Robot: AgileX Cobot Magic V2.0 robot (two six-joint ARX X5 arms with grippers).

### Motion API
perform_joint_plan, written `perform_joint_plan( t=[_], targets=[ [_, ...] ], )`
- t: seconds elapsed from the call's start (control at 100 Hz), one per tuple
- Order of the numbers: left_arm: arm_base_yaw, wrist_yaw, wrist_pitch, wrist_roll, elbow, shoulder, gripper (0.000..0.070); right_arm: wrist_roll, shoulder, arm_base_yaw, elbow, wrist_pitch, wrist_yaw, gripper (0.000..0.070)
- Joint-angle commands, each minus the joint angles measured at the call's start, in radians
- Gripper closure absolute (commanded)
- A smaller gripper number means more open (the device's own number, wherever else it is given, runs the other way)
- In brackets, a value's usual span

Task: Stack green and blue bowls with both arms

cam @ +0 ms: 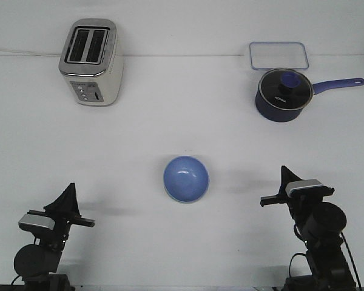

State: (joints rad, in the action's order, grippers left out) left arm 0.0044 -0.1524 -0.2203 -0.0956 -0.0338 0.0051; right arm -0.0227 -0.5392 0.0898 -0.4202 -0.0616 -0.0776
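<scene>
A light periwinkle blue bowl [186,178] sits upright in the middle of the white table. A thin pale edge shows under its near rim, but I cannot tell whether that is the green bowl, which shows nowhere else. My left gripper [71,187] is raised at the near left, well clear of the bowl. Its fingers meet in one point and it holds nothing. My right gripper [284,170] is at the near right, also clear of the bowl. Its fingers are together and empty.
A silver toaster [91,62] stands at the back left. A dark navy saucepan with a glass lid [282,94] stands at the back right, its handle pointing right. A clear lidded container [278,56] lies behind it by the wall.
</scene>
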Motion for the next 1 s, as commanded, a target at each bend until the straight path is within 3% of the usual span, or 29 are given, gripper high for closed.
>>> perform_joint_plan(
  t=[0.0, 0.64, 0.99],
  targets=[
    [0.002, 0.002, -0.012, -0.003, 0.020, -0.002, 0.0689, -0.007, -0.005, 0.001, -0.007, 0.013, 0.001, 0.0700],
    [0.002, 0.002, -0.012, -0.003, 0.020, -0.002, 0.0689, -0.007, 0.000, 0.006, -0.006, 0.013, 0.005, 0.0700],
    [0.002, 0.002, -0.012, -0.003, 0.020, -0.002, 0.0689, -0.006, 0.147, 0.003, 0.057, 0.018, 0.000, 0.0700]
  ],
)
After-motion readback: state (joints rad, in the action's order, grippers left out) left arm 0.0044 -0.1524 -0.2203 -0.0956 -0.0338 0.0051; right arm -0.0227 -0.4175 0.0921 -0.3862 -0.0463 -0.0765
